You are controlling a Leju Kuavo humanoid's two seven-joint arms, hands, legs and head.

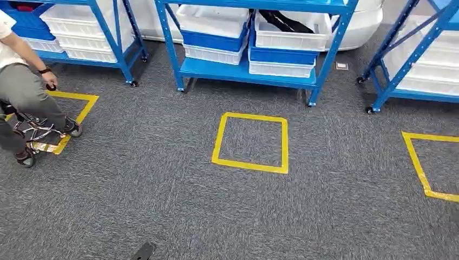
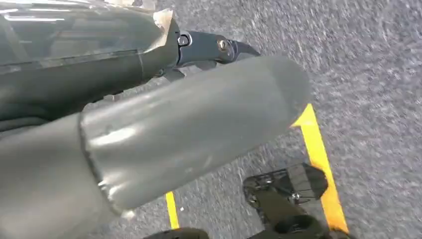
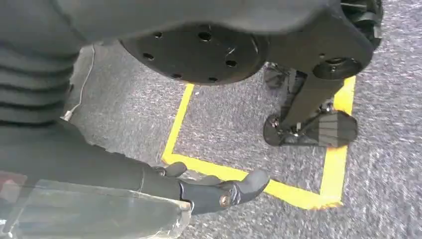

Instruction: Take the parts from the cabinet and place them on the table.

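Grey carpet lies beneath both hanging hands (image 2: 149,129) (image 3: 149,194), empty, fingers extended; cabinet (image 1: 254,70) well ahead.

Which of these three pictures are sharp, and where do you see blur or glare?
Head view: evenly lit and sharp, the yellow tape square crisp. Left wrist view: the close left hand is soft, with pale glare streaks; the carpet is smeared. Right wrist view: carpet fairly sharp, the right hand slightly soft.

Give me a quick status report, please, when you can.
Left hand and right hand hang empty, fingers apart. Blue cabinet with white bins ahead, untouched. Person at far left, off the path.
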